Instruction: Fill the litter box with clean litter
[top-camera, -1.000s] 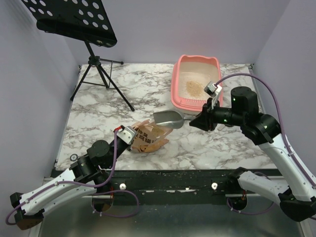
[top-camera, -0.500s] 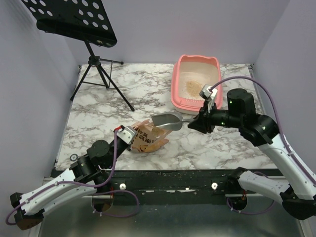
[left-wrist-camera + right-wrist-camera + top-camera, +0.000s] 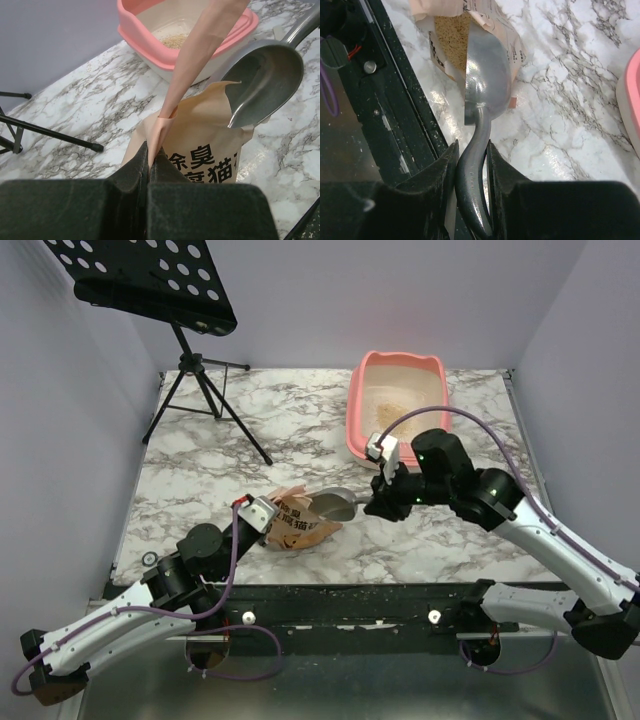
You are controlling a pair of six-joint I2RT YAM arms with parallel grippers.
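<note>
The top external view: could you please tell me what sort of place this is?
Likely a robot lab test booth, not a home: plain walls box in a marble-pattern table, with a perforated black stand on a tripod at back left.

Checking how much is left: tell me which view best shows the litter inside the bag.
Right wrist: looks into the open bag, tan litter visible beside the scoop. Left wrist and top external show only the bag's outside.

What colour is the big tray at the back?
The litter box is pink with a pale inside. The top view shows it best.
</note>
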